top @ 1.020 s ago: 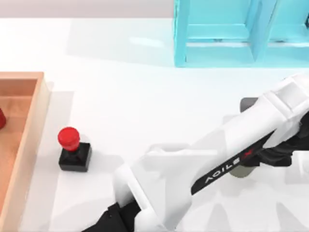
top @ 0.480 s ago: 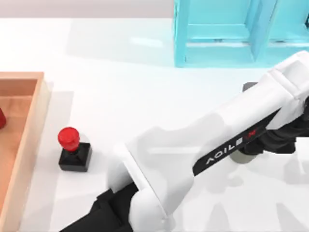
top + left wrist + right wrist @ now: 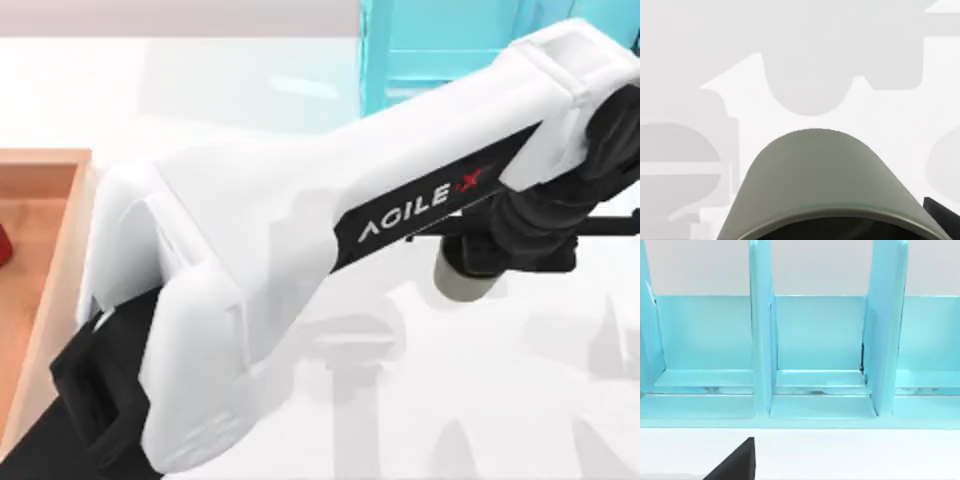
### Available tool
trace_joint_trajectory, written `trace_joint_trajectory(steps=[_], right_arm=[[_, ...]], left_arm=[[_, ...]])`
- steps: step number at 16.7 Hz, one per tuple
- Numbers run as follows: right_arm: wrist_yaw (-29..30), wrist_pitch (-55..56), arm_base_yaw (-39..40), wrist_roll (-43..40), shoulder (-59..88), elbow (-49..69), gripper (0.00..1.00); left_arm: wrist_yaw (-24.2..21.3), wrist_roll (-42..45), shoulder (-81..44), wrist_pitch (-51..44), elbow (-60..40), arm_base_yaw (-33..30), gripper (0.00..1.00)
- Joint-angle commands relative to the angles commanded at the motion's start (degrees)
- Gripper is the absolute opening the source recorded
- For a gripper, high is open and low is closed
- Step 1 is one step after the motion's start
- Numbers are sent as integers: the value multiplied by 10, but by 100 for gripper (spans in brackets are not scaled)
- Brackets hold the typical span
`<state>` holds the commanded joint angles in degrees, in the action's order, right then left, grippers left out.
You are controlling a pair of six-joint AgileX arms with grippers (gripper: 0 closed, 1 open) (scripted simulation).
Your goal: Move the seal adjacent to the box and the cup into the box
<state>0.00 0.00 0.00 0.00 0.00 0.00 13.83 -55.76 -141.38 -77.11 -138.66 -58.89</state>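
Nearest the onlooker, at the table's front edge, the left arm's dark base sits by the front-left corner, beside the box. From there the white arm reaches diagonally across to the right half of the table.

Left gripper: dark fingers clamped on the cup, which hangs below them, lifted off the table, its shadow lying apart from it on the white top. In the left wrist view the cup is close under the camera, rim toward the lens, olive-grey wall smooth and faintly glossy, a dark finger at its edge. The grip appears to sit high, near the rim.

Handling, judged: a small, rigid, thin-walled cup, probably light. The smooth tapered wall could let it slide down out of the pads if the squeeze is slack, so a hold across the rim or the widest part looks safest. It should not deform. Its open mouth gives a lip to pinch.

The box lies against the table's left edge, light wooden walls raised, with something red just inside its left margin, which cannot be identified. The arm covers the table beside the box.

Farthest, along the back edge toward the right corner, stands the light-blue shelf frame. The right wrist view faces that frame; a black part pokes into that view, too little to tell whether the right gripper is spread or closed.
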Motion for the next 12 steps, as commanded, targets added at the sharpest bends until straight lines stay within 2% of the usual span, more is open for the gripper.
trace_joint_trajectory(steps=[3, 6, 12], right_arm=[[0, 0, 0, 0, 0, 0, 100], [0, 0, 0, 0, 0, 0, 100], [0, 0, 0, 0, 0, 0, 100]], left_arm=[[0, 10, 91, 46, 140, 10, 0], [0, 18, 152, 75, 229, 17, 0], [1, 22, 177, 86, 264, 20, 0]])
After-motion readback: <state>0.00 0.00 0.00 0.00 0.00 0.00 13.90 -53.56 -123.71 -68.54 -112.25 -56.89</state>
